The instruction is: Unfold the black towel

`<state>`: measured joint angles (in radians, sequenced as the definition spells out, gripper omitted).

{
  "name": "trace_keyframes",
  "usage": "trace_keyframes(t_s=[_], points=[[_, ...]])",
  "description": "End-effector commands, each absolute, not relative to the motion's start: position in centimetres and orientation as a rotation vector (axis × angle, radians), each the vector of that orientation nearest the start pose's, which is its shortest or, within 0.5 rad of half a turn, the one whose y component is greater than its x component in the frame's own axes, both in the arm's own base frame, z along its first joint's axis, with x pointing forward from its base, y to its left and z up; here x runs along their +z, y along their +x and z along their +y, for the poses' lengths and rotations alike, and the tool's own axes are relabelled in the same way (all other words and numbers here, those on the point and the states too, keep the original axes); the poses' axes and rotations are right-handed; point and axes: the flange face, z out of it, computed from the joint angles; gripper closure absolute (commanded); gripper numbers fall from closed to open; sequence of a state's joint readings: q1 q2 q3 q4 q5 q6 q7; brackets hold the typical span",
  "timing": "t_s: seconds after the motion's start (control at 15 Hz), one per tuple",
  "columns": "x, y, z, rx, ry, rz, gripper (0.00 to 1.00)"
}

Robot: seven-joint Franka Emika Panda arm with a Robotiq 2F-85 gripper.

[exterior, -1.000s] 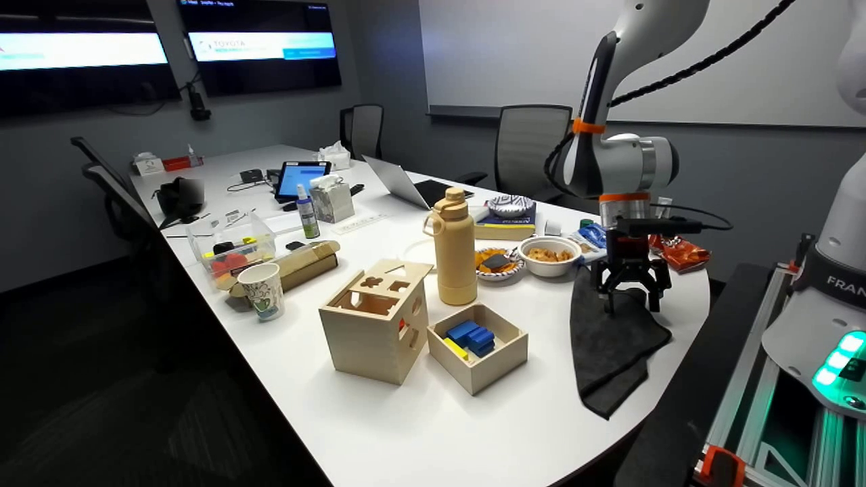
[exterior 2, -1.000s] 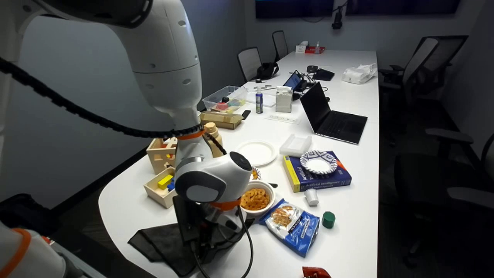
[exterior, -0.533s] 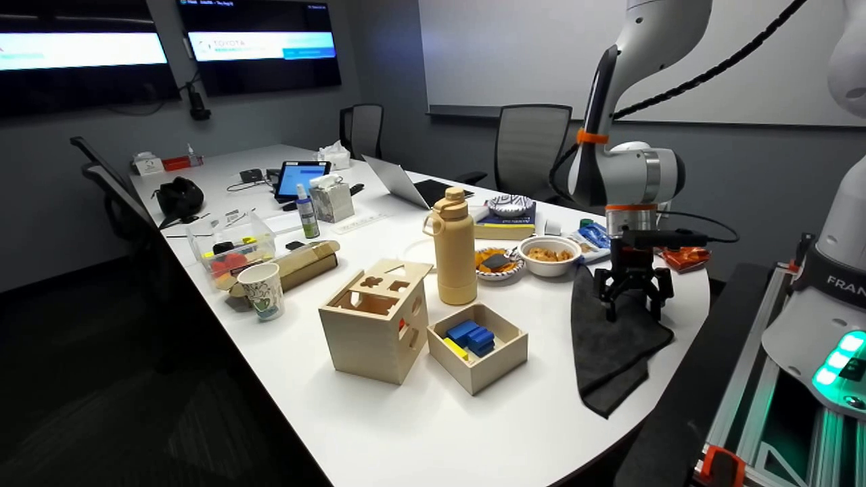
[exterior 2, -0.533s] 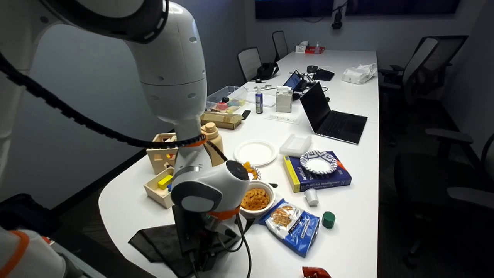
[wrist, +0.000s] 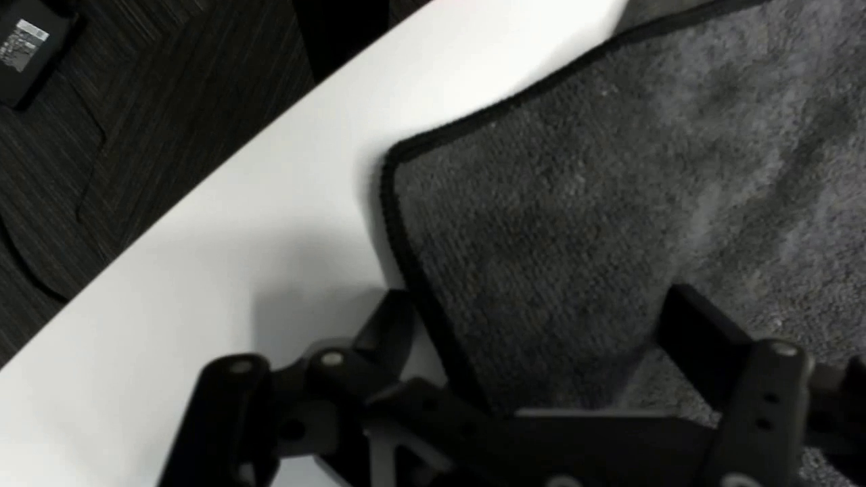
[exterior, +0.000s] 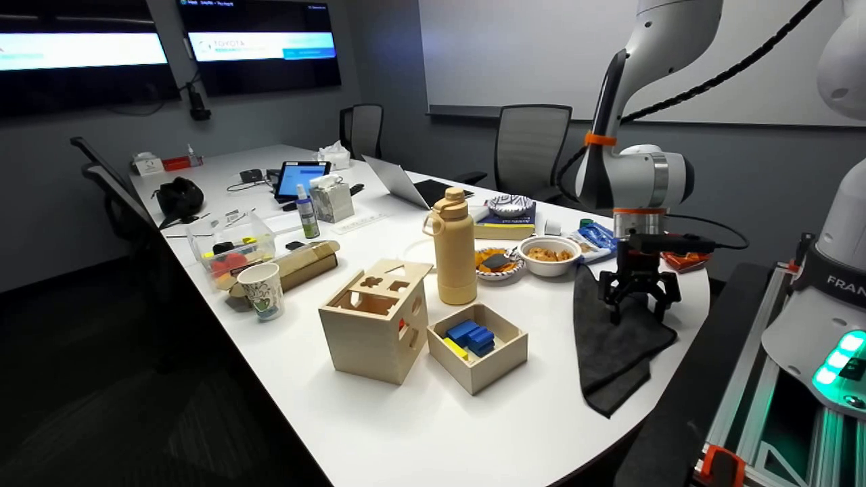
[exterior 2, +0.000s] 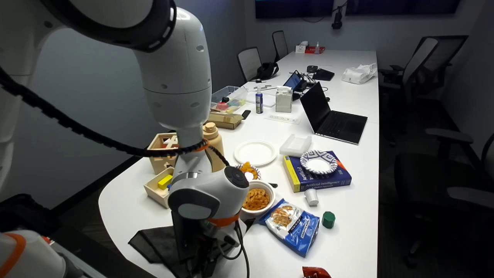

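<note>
The black towel (exterior: 612,362) lies folded on the white table near its rounded end, with an under layer showing at its near tip. It shows partly behind the arm in an exterior view (exterior 2: 154,247). In the wrist view the towel (wrist: 575,203) has one stitched corner facing the table edge. My gripper (exterior: 637,316) points down at the towel's right part. In the wrist view my gripper (wrist: 539,294) is open, with a wide gap between its fingers. One finger (wrist: 389,325) is at the towel's stitched edge, the other over the cloth. Nothing is held; whether the fingertips touch the towel I cannot tell.
A bowl of snacks (exterior: 549,257) and a blue snack bag (exterior 2: 293,227) stand just behind the towel. A red bag (exterior: 687,261) lies behind the gripper. An open wooden box (exterior: 500,365), a shape-sorter (exterior: 369,345) and a tan bottle (exterior: 457,257) stand to the left.
My gripper has moved slightly right and down in an exterior view, staying open. The towel has shifted very slightly the same way to the right.
</note>
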<state>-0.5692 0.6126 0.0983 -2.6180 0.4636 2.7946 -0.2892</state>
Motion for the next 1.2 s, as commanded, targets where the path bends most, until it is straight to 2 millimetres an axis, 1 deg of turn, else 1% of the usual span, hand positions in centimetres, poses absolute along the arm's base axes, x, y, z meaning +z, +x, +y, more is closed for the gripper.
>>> trace_keyframes(t_s=[0.0, 0.07, 0.13, 0.4, 0.47, 0.53, 0.6, 0.67, 0.73, 0.8, 0.93, 1.0, 1.07, 1.13], points=[[2.5, 27.8, -15.7, 0.465, -2.682, 0.916, 0.3], [2.8, 27.5, -15.8, 0.46, -2.685, 0.925, 0.36], [3.2, 27.2, -15.8, 0.455, -2.691, 0.932, 0.46], [5.0, 26.2, -15.8, 0.442, -2.708, 0.968, 0.78], [5.5, 26.1, -15.6, 0.442, -2.713, 0.973, 0.79], [5.9, 26.0, -15.5, 0.446, -2.718, 0.975, 0.42], [6.2, 26.0, -15.3, 0.451, -2.718, 0.983, 0.48], [6.5, 26.0, -15.1, 0.461, -2.721, 0.989, 0.48], [6.8, 26.1, -14.9, 0.471, -2.725, 0.995, 0.42], [6.6, 27.0, -15.2, 0.478, -2.73, 1.0, 0.35], [7.0, 27.9, -15.2, 0.493, -2.751, 1.013, 0.2], [7.5, 27.9, -14.9, 0.498, -2.764, 1.003, 0.11], [8.0, 27.6, -14.4, 0.51, -2.771, 0.991, 0.05], [8.0, 28.1, -14.2, 0.522, -2.778, 0.979, 0.17]])
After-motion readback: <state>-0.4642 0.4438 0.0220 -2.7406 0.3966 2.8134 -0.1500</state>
